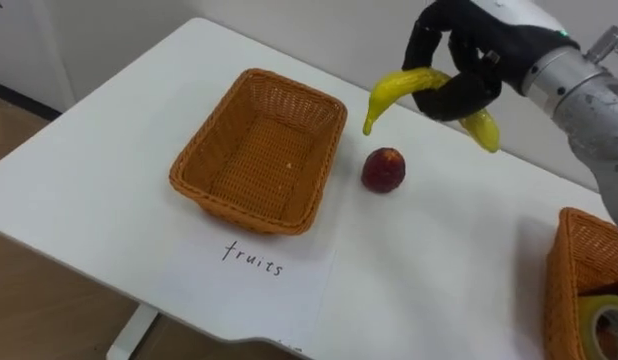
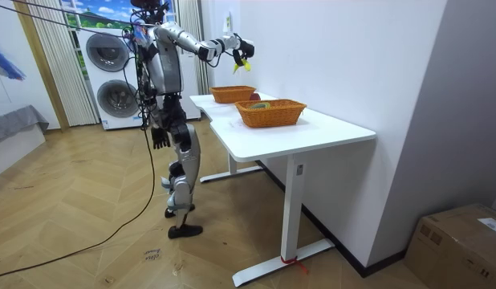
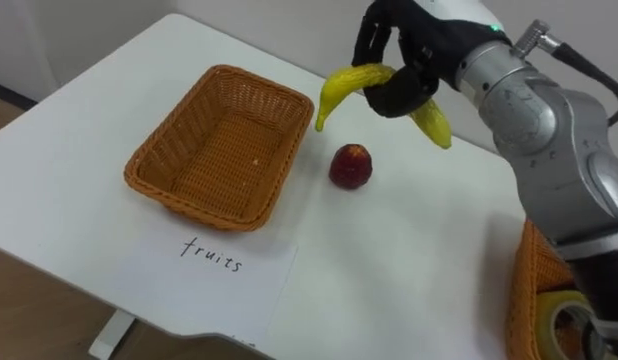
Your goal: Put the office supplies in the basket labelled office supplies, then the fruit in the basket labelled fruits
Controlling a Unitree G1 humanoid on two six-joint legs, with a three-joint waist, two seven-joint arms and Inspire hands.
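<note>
The right hand (image 1: 464, 50) is raised above the counter (image 1: 439, 260), its fingers curled around the middle of a yellow banana (image 1: 404, 85). It is beyond a red fruit (image 1: 383, 170), possibly an apple, which lies beside the empty wicker basket (image 1: 289, 85). A paper sheet (image 1: 289, 290) in front of that basket is handwritten "fruits". The left hand (image 2: 160, 139) hangs beside the robot's hip.

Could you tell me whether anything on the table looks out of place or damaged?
Nothing is spilled or damaged. Only the apple lies loose on the table, beside the empty basket; the right hand holds the banana in the air.
</note>
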